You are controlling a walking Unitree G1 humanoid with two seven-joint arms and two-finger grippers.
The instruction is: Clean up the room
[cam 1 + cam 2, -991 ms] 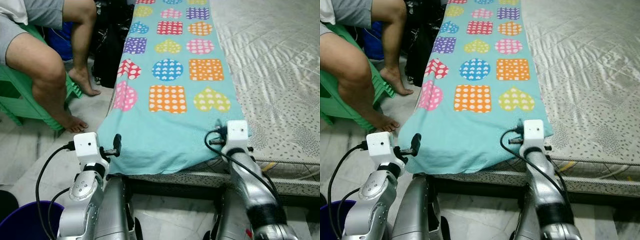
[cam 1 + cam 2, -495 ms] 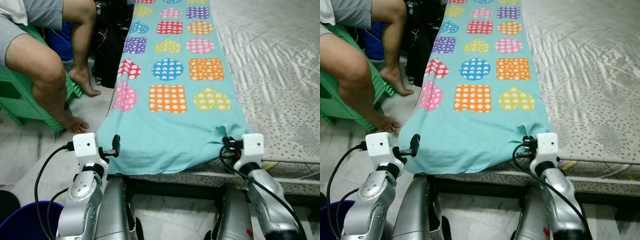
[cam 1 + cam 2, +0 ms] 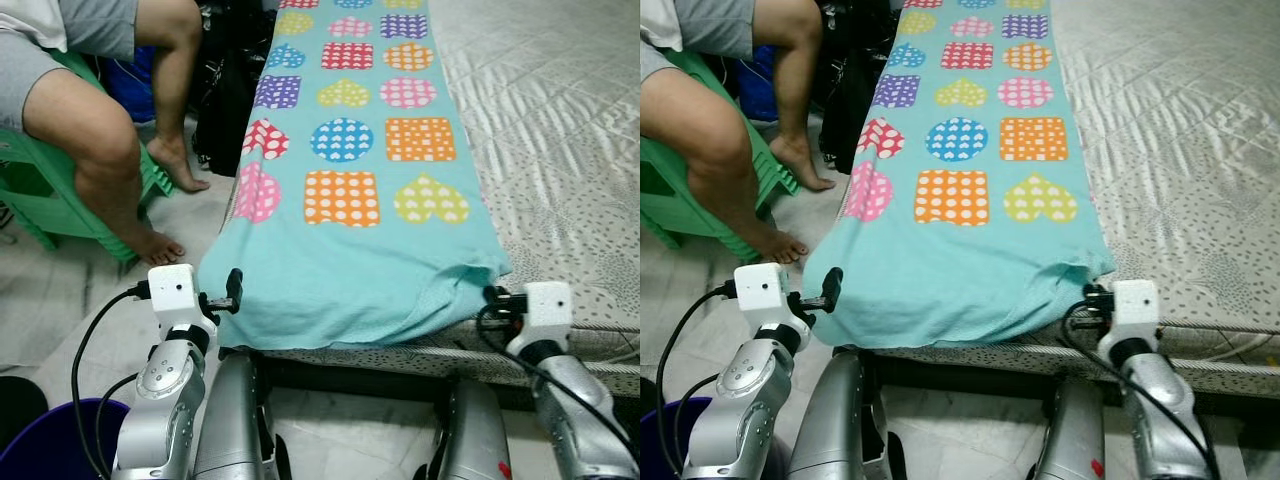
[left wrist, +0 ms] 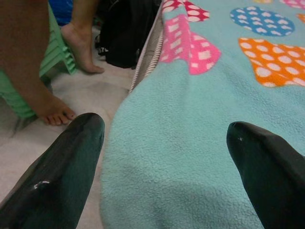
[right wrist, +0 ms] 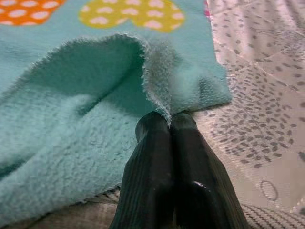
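I see the turquoise fleece blanket with dotted hearts and squares (image 3: pixel 350 200) draped over the patterned grey mattress (image 3: pixel 560 150); my right gripper (image 5: pixel 164 125) pinches its near corner, fingers clamped together, my left gripper (image 4: pixel 164 138) spread wide at the opposite corner, a seated person's leg (image 3: pixel 110 160) alongside.

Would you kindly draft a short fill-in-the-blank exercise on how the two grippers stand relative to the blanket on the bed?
1. The right gripper has its fingers pressed ____ on the blanket's edge.
2. The left gripper has its fingers spread ____ around the blanket's other corner.
3. The blanket is mainly ____ in colour, with dotted shapes.
4. A person sits on a ____ stool.

Missing words: shut; open; turquoise; green
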